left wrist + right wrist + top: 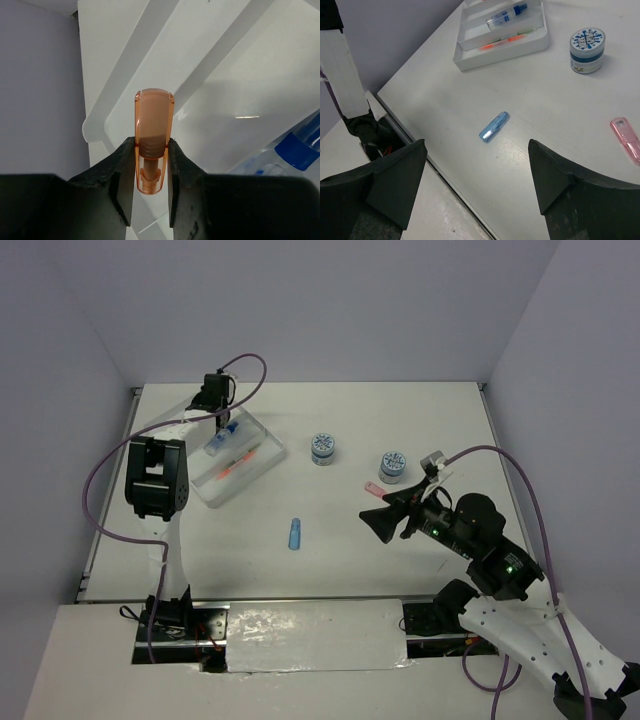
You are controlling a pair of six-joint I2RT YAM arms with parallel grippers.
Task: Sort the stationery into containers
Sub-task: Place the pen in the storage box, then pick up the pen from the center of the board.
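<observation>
Left claw: I see my left claw clamped on the orange cap, one jaw on each side of its ribbed lower end. The rounded end points to the top of the wrist frame.
Where the cap is: held in the air over the far end of the white tray. In the top view that is the upper left of the frame.
Key relation: the cap's long axis runs straight up the wrist frame, while the tray's dividers run from lower left to upper right, so the two are skewed. The rounded end overlaps a divider near the tray's rounded corner. I cannot tell for sure which compartment lies under it.
Already in the tray: the blue-capped bottle lies in a compartment at the lower right of the wrist frame. The thin pens lie in the next compartment over.
Next move, my judgement: turn the wrist to line the cap up with a channel, then let go. Dropped as it is, it could land on a divider.
Right claw: my right claw is spread wide and holds nothing.
Left on the table: a blue cap sits just beyond the right claw's gap. A pink cap is at the right edge. Two patterned pots stand mid-frame in the top view. The right arm is the nearer one for all of these.
</observation>
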